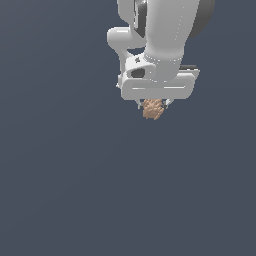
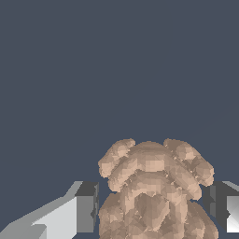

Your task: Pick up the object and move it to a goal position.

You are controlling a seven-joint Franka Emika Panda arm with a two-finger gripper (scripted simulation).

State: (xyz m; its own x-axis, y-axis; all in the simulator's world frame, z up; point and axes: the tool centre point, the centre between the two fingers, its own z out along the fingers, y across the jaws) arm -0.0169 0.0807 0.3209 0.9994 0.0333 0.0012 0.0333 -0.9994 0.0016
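The object (image 1: 153,109) is a small tan-orange clump, lumpy all over, its surface built of rounded ridges and knobs like short fat rolls packed together; paler highlights sit on the crowns of the bumps and darker brown in the creases between them; in the exterior view it is clearly narrower than the white bar of the hand above it. It sits directly under the gripper (image 1: 153,104), between the two fingers, in the upper middle of the exterior view and slightly toward that view's right; whether it rests on the dark grey floor (image 1: 75,190) or is lifted off it cannot be told, since no shadow or contact line shows. The wrist view alone gives the close detail: the clump (image 2: 154,191) fills the space between the fingers (image 2: 86,207), one dark pad on each side, both very near its flanks; the fingers stand only as wide apart as the clump, but actual contact cannot be made out. The exterior view alone shows the white arm (image 1: 165,35) coming down from the top edge; there the fingertips show just below the hand.
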